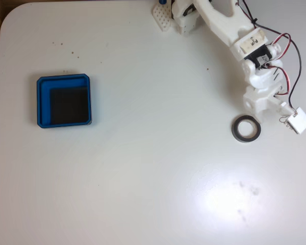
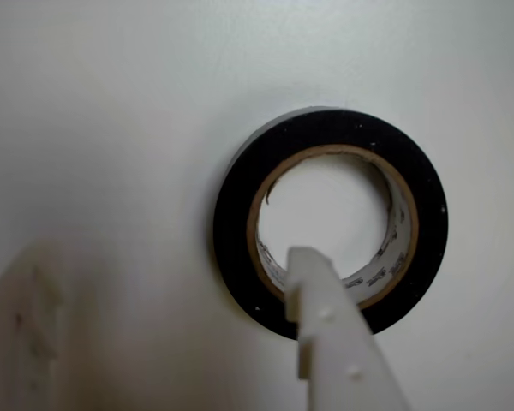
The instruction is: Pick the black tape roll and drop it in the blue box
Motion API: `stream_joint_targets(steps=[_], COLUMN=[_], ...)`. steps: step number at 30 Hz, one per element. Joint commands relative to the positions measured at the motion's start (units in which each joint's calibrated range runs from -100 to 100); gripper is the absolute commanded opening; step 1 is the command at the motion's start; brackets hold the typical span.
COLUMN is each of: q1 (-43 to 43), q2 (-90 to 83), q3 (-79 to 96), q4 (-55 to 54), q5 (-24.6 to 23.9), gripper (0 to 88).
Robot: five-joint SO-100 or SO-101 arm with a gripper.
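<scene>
White table [image 1: 143, 178]: we note a few dark specks and a glare patch on it in the overhead view.
Tape: the black tape roll [image 1: 246, 128] lies flat at the right, pale core showing.
Box: the blue box [image 1: 64, 101] sits well apart at the left, with bare table between them.
Fingers [image 2: 330, 330]: we see them spread wide, one tip over the roll's near rim and hole, the other blurred at the lower left outside the roll [image 2: 330, 218].
Wiring: red and black leads [image 1: 296, 76] run along the arm, the black one to a small white camera mount just beside the roll.
</scene>
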Motion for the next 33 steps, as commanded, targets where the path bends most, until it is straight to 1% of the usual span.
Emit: stream_joint_targets(steps=[1,12,20,33], q1=[0.5,0.9,4.4,3.7], q2=[1.9,3.1,3.2,8.0], q3=[-4.9,-4.7,-4.5,-4.9], q4=[0.4,0.4,0.4,0.3], q5=[0.3,0.3,0.3,0.2], gripper=[25.0,24.9,24.8,24.9])
